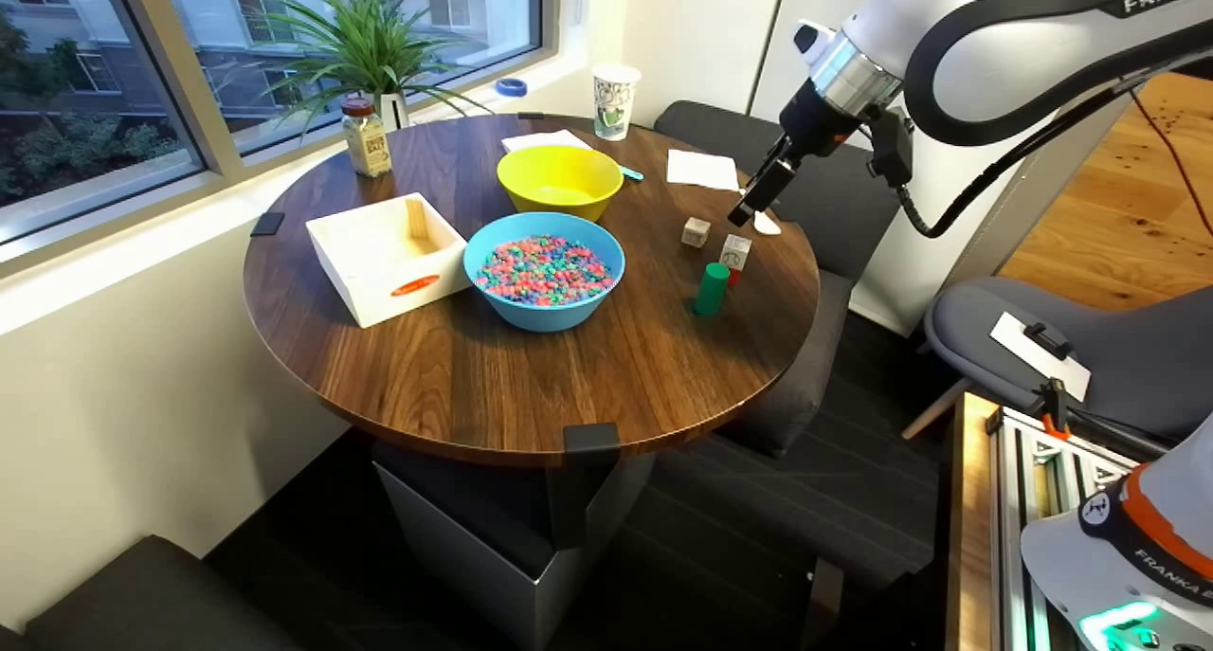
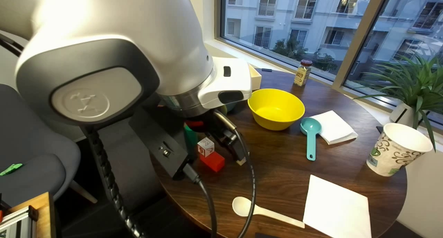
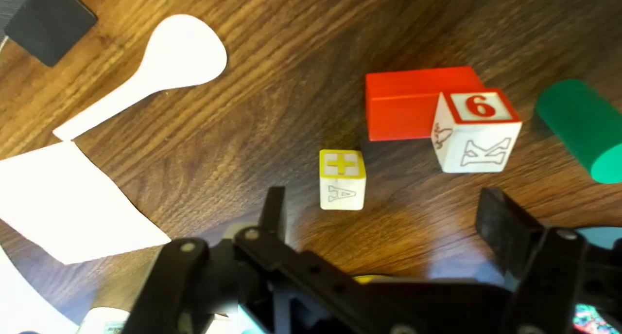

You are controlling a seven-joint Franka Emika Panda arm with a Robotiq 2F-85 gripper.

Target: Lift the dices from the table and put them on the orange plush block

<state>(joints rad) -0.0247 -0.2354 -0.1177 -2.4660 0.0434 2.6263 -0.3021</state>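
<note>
Brown wood makes up the round tabletop (image 1: 512,386), the broadest thing beneath me. On it a white box (image 1: 374,300) stands just beside a blue bowl (image 1: 545,317), and a yellow bowl (image 1: 521,191) is near the blue one. A printed paper cup (image 2: 396,153) stands by the edge. My jaws tilt over the tabletop, spread wide apart, as the wrist view shows. A white sheet (image 2: 337,208) lies flat, and a pale spoon (image 3: 182,52) reaches toward its corner (whether they touch, I cannot tell). A green cylinder (image 3: 583,130) stands upright near the orange-red block (image 3: 403,113). In both exterior views the K die (image 3: 476,142) rests on that block, and the wrist view shows it at the end nearer the cylinder. The A die (image 3: 342,181) is on the wood of the tabletop, near my jaws but apart from them. Smallest of all are the multicoloured bits (image 1: 545,270) heaped in the blue bowl.
</note>
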